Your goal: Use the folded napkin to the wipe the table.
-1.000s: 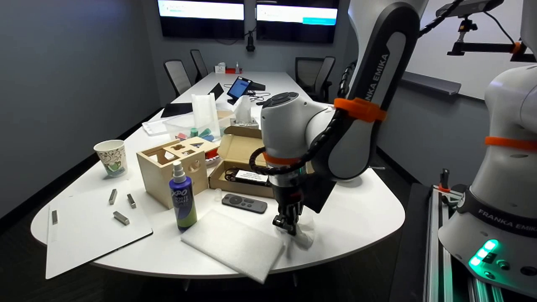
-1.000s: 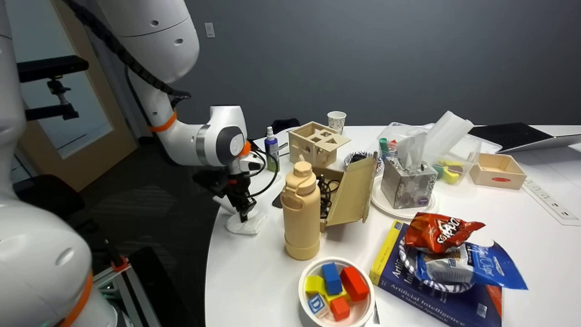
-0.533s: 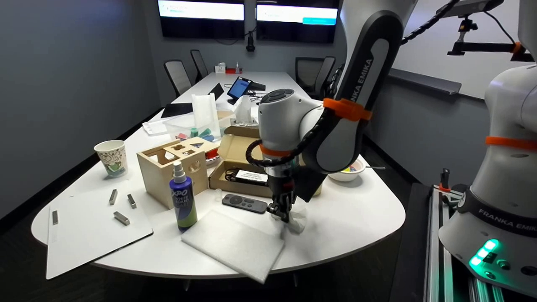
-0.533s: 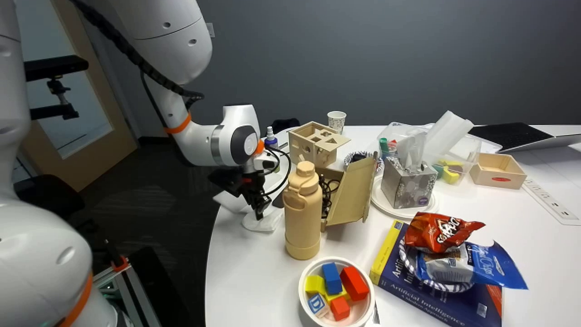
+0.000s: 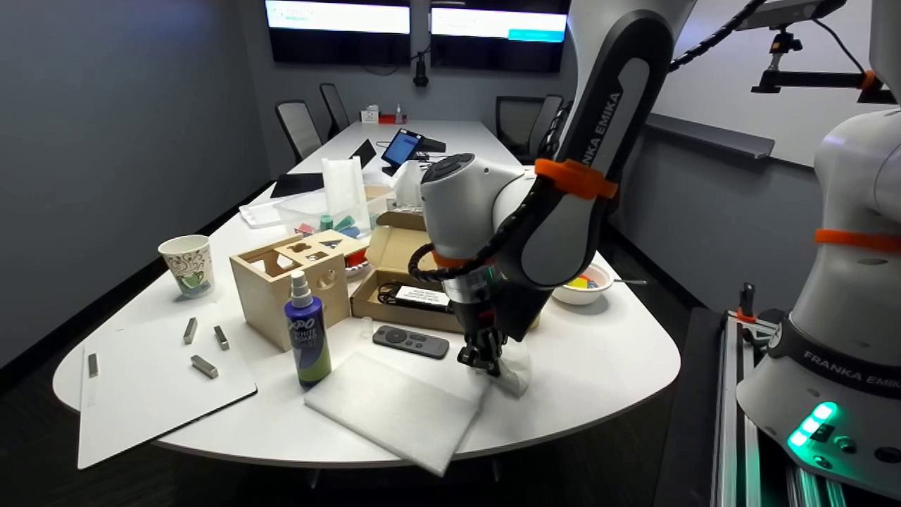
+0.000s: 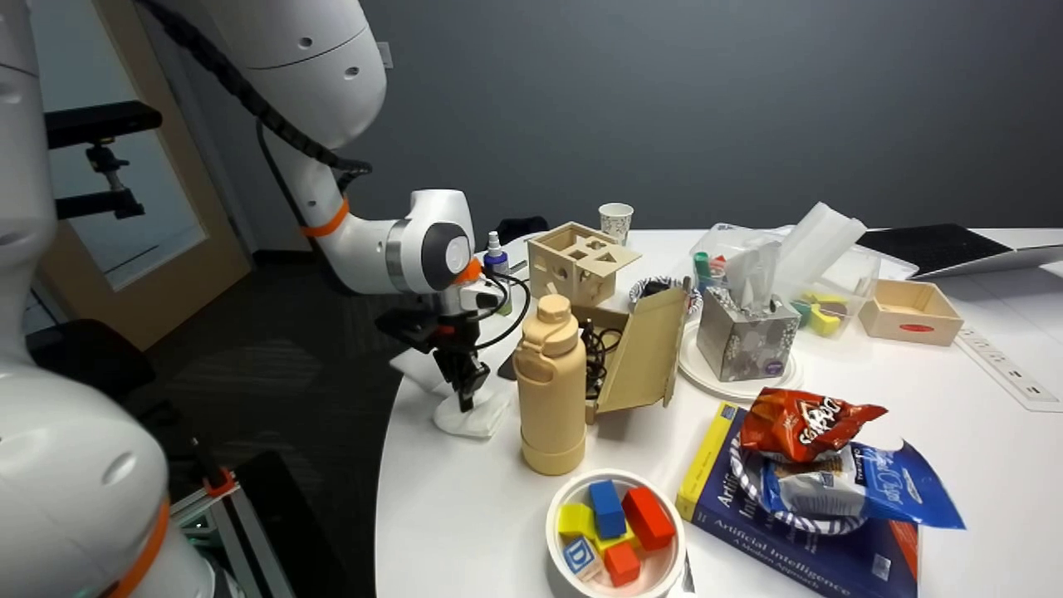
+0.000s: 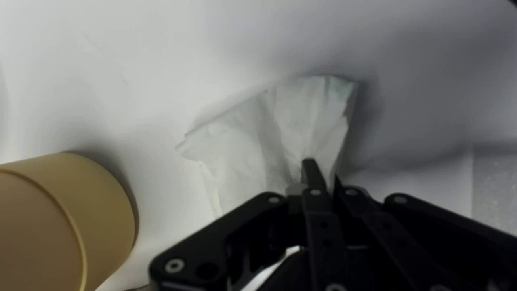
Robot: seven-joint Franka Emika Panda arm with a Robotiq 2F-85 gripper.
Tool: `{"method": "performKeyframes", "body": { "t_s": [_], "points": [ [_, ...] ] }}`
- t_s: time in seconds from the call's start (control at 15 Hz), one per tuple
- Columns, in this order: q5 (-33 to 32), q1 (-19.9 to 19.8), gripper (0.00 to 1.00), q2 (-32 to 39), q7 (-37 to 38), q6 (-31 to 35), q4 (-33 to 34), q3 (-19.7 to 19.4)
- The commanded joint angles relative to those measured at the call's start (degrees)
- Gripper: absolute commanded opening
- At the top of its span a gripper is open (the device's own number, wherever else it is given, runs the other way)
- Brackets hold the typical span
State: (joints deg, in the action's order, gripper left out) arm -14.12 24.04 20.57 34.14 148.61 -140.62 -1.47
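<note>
The folded napkin is white and crumpled, with a faint blue-green stain near one corner in the wrist view (image 7: 246,141). It lies bunched on the table in both exterior views (image 5: 518,379) (image 6: 475,422). My gripper points down and is shut on the napkin, pinching it up into folds between the fingertips (image 7: 323,173). The gripper also shows in both exterior views (image 5: 493,367) (image 6: 467,404). The part of the napkin under the fingers is hidden. The table (image 5: 598,387) is white and glossy, with a rounded near end; it also shows in the other frames (image 6: 448,515) (image 7: 153,81).
A tan bottle (image 6: 551,399) stands close beside the napkin, also in the wrist view (image 7: 68,218). A flat white sheet (image 5: 394,408), a black remote (image 5: 410,341), a spray bottle (image 5: 307,334), an open cardboard box (image 5: 405,278) and a bowl of blocks (image 6: 555,531) are around.
The gripper has slid the napkin across the table, first away from the near edge toward the bottle and box, then slightly back. The grip stays shut on it.
</note>
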Motion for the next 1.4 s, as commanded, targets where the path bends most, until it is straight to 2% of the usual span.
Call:
{"method": "performKeyframes", "body": {
  "t_s": [0.0, 0.27, 0.6, 0.87, 1.13, 1.33],
  "points": [
    [3.18, -2.27, 0.00, 0.85, -5.13, -0.80, -1.59, 5.09],
    [2.49, -1.35, 0.00, -1.58, -4.72, 2.36, -4.16, 6.89],
    [-3.14, 3.34, 0.00, -6.46, 6.61, 3.21, -8.02, 3.87],
    [-8.61, 5.41, 0.00, -10.55, 21.55, -4.87, -10.01, 2.79],
    [-7.60, 2.25, 0.00, -12.53, 30.72, -16.81, -10.06, 6.38],
    [-8.44, -0.06, 0.00, -13.28, 37.23, -21.08, -10.03, 7.17]
  ]
}}
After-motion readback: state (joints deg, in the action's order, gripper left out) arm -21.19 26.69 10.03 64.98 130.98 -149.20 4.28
